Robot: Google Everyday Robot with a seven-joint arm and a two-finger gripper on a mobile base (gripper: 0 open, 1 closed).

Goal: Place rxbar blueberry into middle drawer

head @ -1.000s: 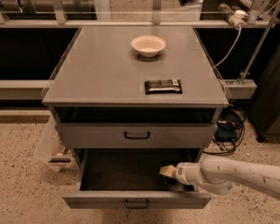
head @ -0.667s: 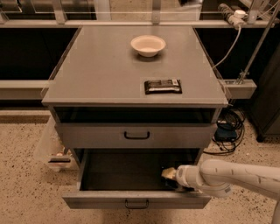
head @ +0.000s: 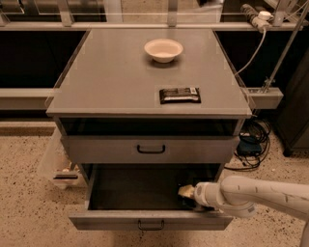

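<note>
Gripper [head: 186, 192] slightly lower, inside middle drawer [head: 112, 221]

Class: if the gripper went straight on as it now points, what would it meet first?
The gripper, inside the open grey drawer with dark interior, points steeply down and left; probably the yellow item at its fingers first, then the drawer's floor; depth unclear.

Floor here is speckled beige stuff [head: 29, 202], spreading out left of the gripper [head: 187, 192], which sits low in the front of the grey cabinet [head: 96, 150], right side. The cabinet's flat surface [head: 111, 82] is well above it. Behind that there's a pale metal rail [head: 38, 25] over dark panels [head: 29, 62]. Up and right of the gripper, black cables [head: 251, 142] are tangled on the floor, and a white cord [head: 251, 53] hangs from a power strip [head: 258, 13]. Lighting's dim and warm.
</note>
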